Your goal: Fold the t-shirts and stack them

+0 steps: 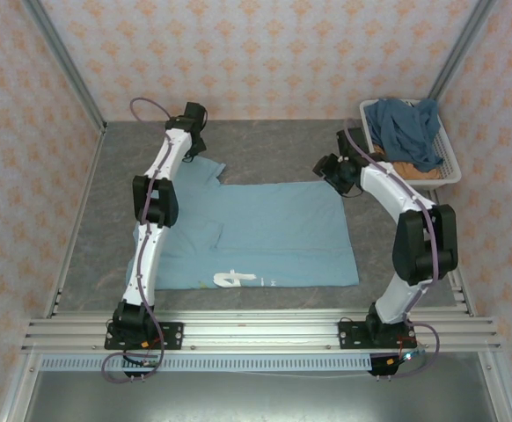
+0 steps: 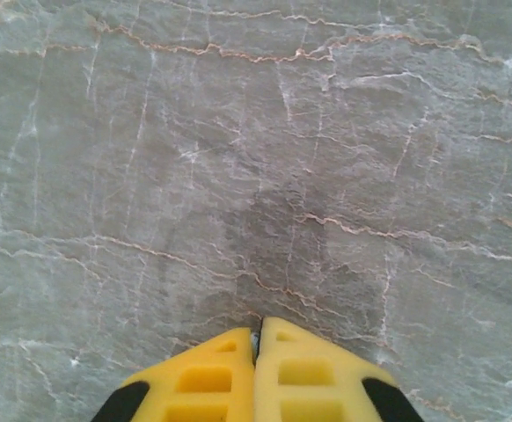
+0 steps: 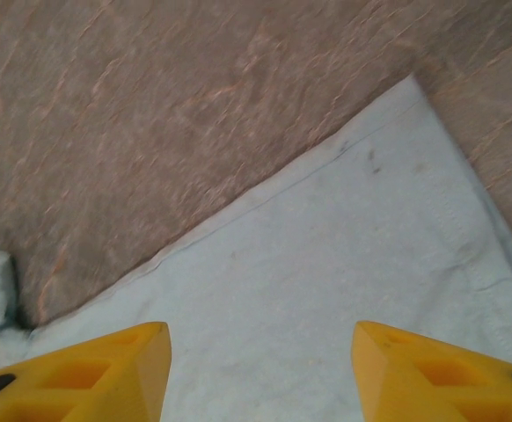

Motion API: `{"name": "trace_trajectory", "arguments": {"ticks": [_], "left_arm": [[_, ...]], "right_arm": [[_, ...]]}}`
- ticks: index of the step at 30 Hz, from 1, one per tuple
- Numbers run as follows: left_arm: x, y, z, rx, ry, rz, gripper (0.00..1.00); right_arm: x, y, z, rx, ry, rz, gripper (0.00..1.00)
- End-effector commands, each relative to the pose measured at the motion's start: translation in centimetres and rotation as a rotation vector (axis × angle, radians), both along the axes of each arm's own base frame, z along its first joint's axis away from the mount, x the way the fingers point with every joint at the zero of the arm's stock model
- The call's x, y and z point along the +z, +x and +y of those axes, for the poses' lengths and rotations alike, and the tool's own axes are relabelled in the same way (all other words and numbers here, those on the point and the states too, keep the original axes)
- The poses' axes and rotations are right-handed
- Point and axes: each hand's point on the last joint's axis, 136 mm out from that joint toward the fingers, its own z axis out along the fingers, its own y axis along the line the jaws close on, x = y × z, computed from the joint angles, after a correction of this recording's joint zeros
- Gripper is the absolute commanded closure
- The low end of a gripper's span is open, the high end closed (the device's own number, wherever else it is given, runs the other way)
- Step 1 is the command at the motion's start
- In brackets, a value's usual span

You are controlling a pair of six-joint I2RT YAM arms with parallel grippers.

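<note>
The task is judged barely begun. The light blue t-shirt [image 1: 274,233] lies in the middle of the desk [image 1: 265,141] with its near side folded over onto the body; no stack is seen. The slate-blue t-shirt [image 1: 405,127] and the orange t-shirt [image 1: 407,168] are heaped in the basket [image 1: 450,154] at upper right. The left gripper [image 2: 258,332] is pressed shut over bare desk. The right gripper [image 3: 260,343] is held wide above the shirt's corner.
</note>
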Motion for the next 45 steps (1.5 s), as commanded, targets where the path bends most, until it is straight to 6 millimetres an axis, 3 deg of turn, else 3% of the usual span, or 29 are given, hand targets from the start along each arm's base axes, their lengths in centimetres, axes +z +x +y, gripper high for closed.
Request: {"name": "trace_trajectory", "arguments": {"ticks": [1,4,9,16,24,30,35,39,45], "left_arm": [[-0.3,-3.5,-1.2,-0.022,-0.027,0.139,1.0],[2.5,-2.8,-1.7,-0.031,-0.056,0.074,1.0],[4.7,-2.6,-2.7,-0.015,-0.134,0.015,1.0],[5.4,-2.5,-4.0,-0.035,-0.212,0.004,1.0],[6.2,-2.8,-4.1,-0.05,-0.211,0.002,1.0],[6.6,-3.1,-4.2,-0.064,-0.212,0.009,1.0],[7.8,-3.3,-4.0,-0.07,-0.204,-0.003,1.0],[8.9,-3.7,-3.8,-0.074,-0.21,-0.011,1.0],[11.7,-6.1,-3.7,-0.056,-0.23,-0.01,1.0]], "right_arm": [[-1.8,0.3,-3.6,-0.136,-0.142,0.069,0.45],[-3.3,1.2,-4.7,-0.186,-0.203,0.099,0.47],[-5.3,3.3,-5.2,-0.194,-0.251,0.125,0.48],[-7.3,5.9,-5.3,-0.158,-0.26,0.168,0.5],[-9.7,4.9,-6.0,-0.183,-0.281,0.281,0.53],[-10.8,5.4,-5.7,-0.183,-0.265,0.294,0.6],[-11.1,5.7,-5.5,-0.166,-0.267,0.308,0.79],[-10.2,5.5,-5.8,-0.174,-0.28,0.304,0.99],[-7.9,5.4,-5.8,-0.161,-0.274,0.27,1.0]]}}
